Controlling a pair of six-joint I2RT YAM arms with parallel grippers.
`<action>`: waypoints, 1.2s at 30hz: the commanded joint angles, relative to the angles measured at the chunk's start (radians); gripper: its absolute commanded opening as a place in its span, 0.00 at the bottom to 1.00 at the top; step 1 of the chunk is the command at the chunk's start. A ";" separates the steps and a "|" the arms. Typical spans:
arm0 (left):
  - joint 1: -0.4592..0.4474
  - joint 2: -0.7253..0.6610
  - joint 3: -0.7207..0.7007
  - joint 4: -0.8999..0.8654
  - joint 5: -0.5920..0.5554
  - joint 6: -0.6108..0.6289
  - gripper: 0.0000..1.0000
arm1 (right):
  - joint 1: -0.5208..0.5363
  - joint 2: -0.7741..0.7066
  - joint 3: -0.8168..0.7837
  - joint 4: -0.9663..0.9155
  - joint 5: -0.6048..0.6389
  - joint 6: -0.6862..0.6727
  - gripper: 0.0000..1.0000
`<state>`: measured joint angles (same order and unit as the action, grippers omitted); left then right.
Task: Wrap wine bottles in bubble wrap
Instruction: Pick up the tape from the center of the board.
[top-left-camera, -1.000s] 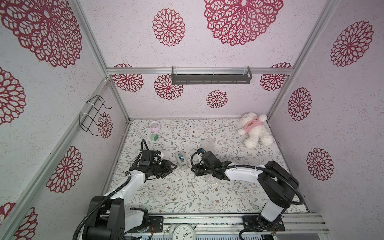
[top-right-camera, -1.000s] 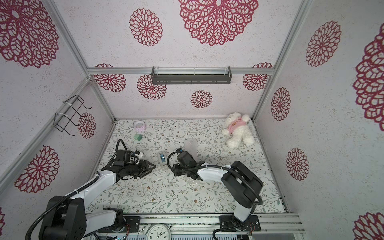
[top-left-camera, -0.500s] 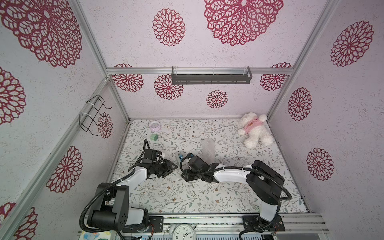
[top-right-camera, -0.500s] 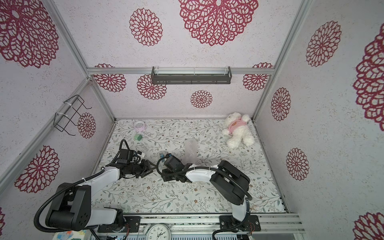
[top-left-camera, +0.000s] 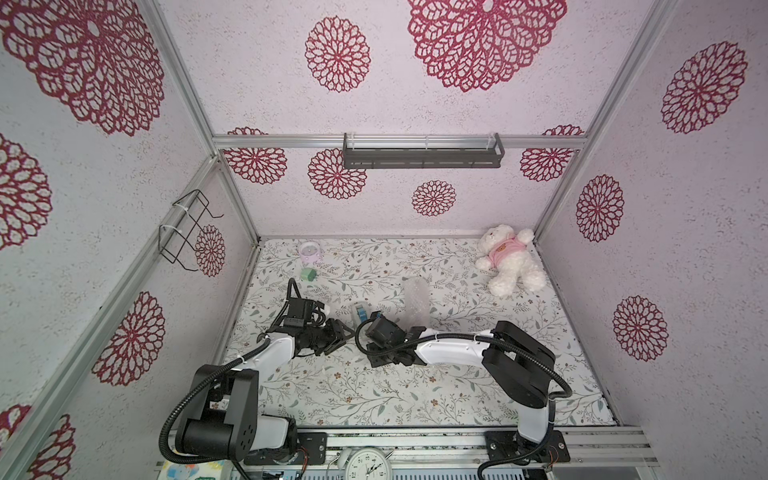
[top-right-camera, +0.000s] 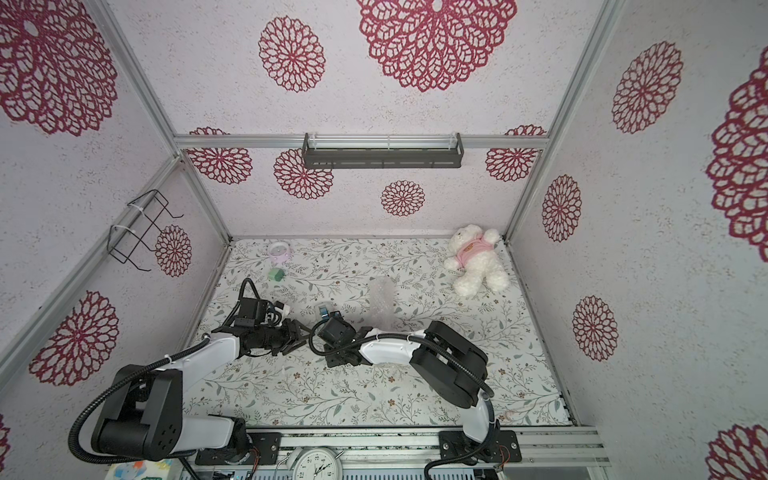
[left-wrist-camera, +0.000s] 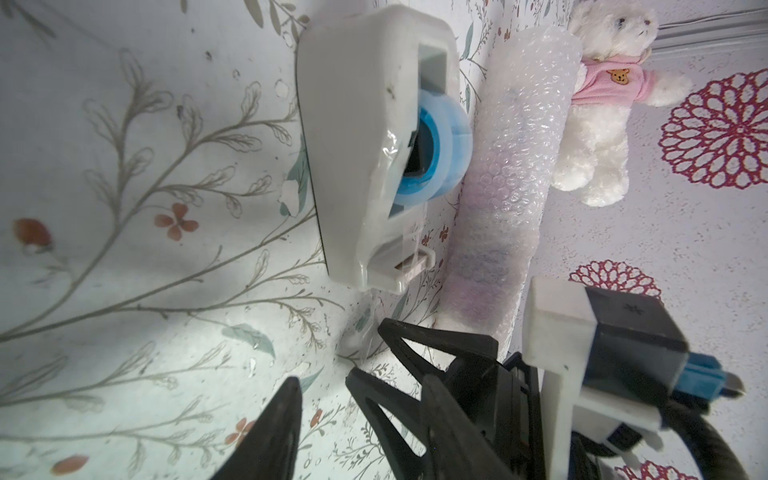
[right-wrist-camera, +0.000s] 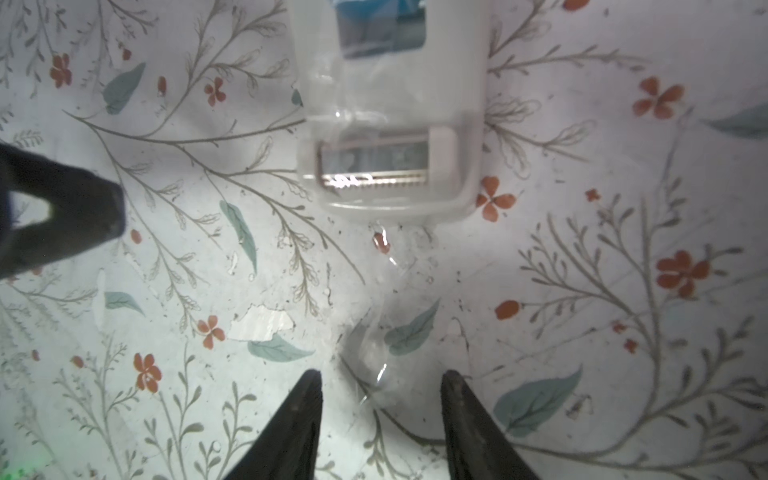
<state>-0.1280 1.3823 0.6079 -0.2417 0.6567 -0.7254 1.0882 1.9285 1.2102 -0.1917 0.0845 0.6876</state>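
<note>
Pale mat (top-left-camera: 374, 395) printed with grey-green sprigs and small red blossoms, scuffed and flecked in the wrist views, laid inside a booth of lilac-white walls (top-left-camera: 374, 212) stamped with crimson rosettes. On the back wall a dark slotted shelf (top-left-camera: 422, 156); on the left wall a black wire rack (top-left-camera: 185, 232); along the front an aluminium rail with a white clock (top-left-camera: 368, 464). In the far right corner a white teddy bear (top-left-camera: 509, 259) in a pink top; at the far left a pink-rimmed round pot (top-left-camera: 308, 250) and a green block (top-left-camera: 308, 274). Mid-mat, lying flat: the bubble wrap (top-left-camera: 417, 305), rolled into a whitish tube, just beside the white tape dispenser (top-left-camera: 360, 312) and near the right arm's wrist. Only in the left wrist view: a purple tinge and a dark patch through the wrap, seemingly the wine bottle (left-wrist-camera: 484, 270), outline not to be made out; also the dispenser's blue roll (left-wrist-camera: 449, 137). Only in the right wrist view: the serrated cutter (right-wrist-camera: 374, 179) and a clear strip of tape (right-wrist-camera: 365, 340) running from it across the mat to a spot between the fingertips of the right gripper (right-wrist-camera: 381, 376), jaws parted, contact with the strip impossible to judge. Low over the mat, facing it, the left gripper (top-left-camera: 340, 332), jaws likewise spread, nothing between them. Marks: a bear face on the teddy's top; clock numerals too small to read.
</note>
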 joint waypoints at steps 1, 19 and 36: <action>0.005 -0.018 0.010 0.005 -0.005 0.020 0.49 | 0.023 0.011 0.040 -0.093 0.060 -0.027 0.46; 0.005 -0.060 -0.002 -0.011 -0.009 0.024 0.48 | 0.111 0.134 0.258 -0.422 0.335 -0.063 0.43; 0.014 -0.077 -0.011 -0.009 0.005 0.026 0.47 | 0.148 0.133 0.273 -0.451 0.429 -0.133 0.00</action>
<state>-0.1219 1.3300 0.6056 -0.2520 0.6495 -0.7139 1.2335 2.0869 1.4876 -0.5945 0.4366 0.5819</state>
